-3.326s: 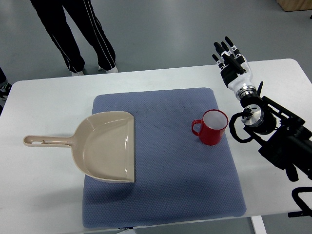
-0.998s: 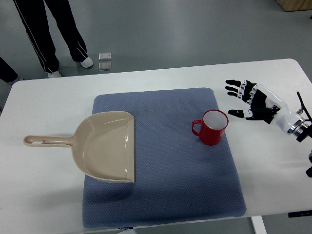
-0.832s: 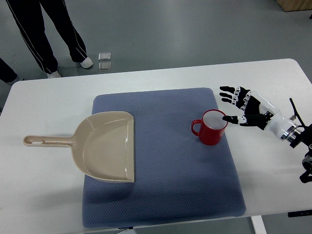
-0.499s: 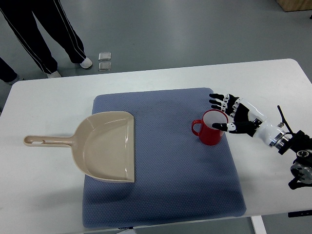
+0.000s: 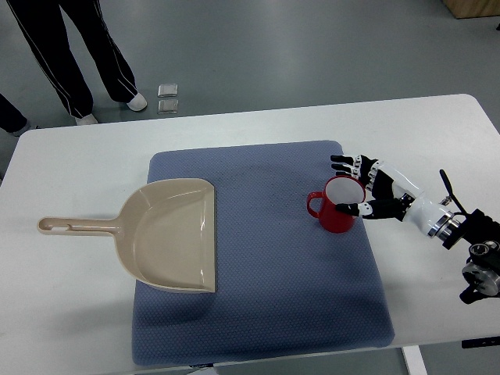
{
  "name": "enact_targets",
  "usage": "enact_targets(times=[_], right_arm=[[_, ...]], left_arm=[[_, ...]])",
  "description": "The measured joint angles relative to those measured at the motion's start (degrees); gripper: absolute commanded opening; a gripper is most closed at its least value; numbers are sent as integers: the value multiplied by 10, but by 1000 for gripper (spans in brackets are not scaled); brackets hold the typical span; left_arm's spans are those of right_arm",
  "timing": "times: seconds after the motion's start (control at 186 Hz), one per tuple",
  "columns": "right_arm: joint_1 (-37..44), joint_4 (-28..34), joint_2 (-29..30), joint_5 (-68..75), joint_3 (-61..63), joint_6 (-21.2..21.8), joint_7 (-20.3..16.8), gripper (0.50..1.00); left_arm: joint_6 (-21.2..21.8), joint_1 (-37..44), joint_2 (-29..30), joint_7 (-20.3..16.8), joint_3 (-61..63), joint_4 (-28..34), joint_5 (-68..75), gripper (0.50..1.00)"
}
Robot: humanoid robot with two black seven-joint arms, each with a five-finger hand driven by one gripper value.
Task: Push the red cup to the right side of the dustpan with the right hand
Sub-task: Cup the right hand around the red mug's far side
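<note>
A flat beige plastic dustpan (image 5: 176, 234) lay on the blue mat (image 5: 266, 312). Well to its right stood the shiny red cup (image 5: 337, 206), upright and seemingly empty. The right hand (image 5: 367, 187), fingers spread, seemed to touch its rim. A high push might tip the cup over.

1. A red cup (image 5: 337, 205) stood upright on the right part of a blue mat (image 5: 262, 250), its handle pointing left.
2. The right hand (image 5: 376, 193) reached in from the right, fingers (image 5: 344, 161) spread, against the cup's right side.
3. A beige dustpan (image 5: 166, 233) lay on the mat's left, well apart, its handle over the white desk (image 5: 70, 312).
</note>
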Motion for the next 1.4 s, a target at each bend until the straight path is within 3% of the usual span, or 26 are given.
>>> enact_targets(times=[1.4], right_arm=[[-1,-29,40,-54,-1,-48,0,928]], left_arm=[[0,0,0,0,0,0,0,1000]])
